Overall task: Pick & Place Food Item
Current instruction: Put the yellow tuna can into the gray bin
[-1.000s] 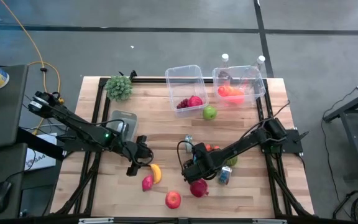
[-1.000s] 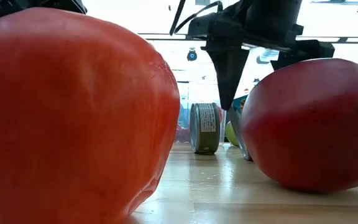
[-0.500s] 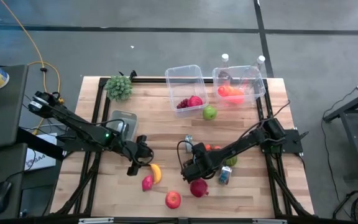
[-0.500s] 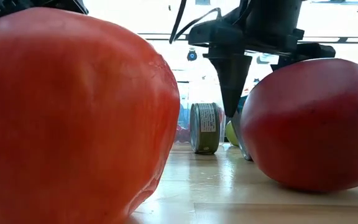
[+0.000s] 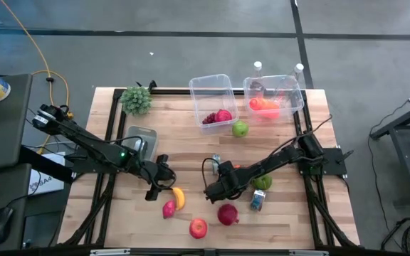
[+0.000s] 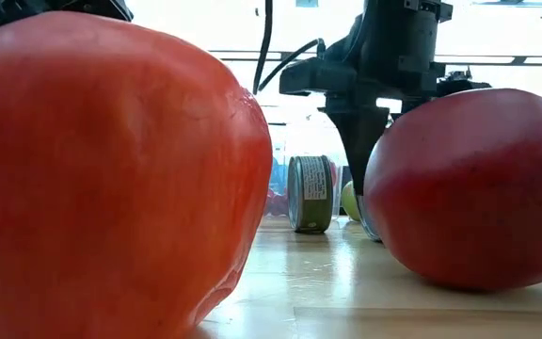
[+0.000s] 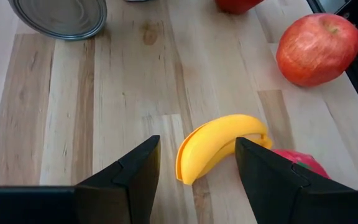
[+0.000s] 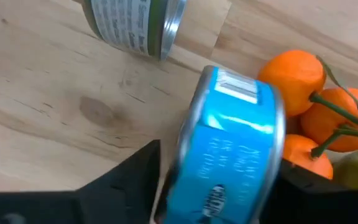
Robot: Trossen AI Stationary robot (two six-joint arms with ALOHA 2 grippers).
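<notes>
My left gripper (image 5: 158,186) (image 7: 196,142) is open and hangs low over the table. The yellow banana (image 7: 222,146) (image 5: 179,198) lies flat just beyond its fingertips. My right gripper (image 5: 219,183) (image 8: 222,186) is open, with a finger on either side of a blue can (image 8: 229,155) that stands on its edge beside the oranges (image 8: 303,106) (image 5: 240,169). In the low view one dark finger (image 6: 360,160) points down in front of that can. A dark red pomegranate (image 5: 227,213) (image 6: 469,188) and a red apple (image 5: 198,227) (image 7: 317,48) rest on the wood.
Two clear bins (image 5: 212,99) (image 5: 272,96) at the far edge hold red and orange food. A green apple (image 5: 240,129) lies near them. A green-labelled can (image 8: 135,25) (image 6: 310,193), a second blue can (image 5: 257,202) and a pink-red fruit (image 5: 168,209) lie around the grippers.
My right gripper has come down a little. The pomegranate now shows whole in the high view.
</notes>
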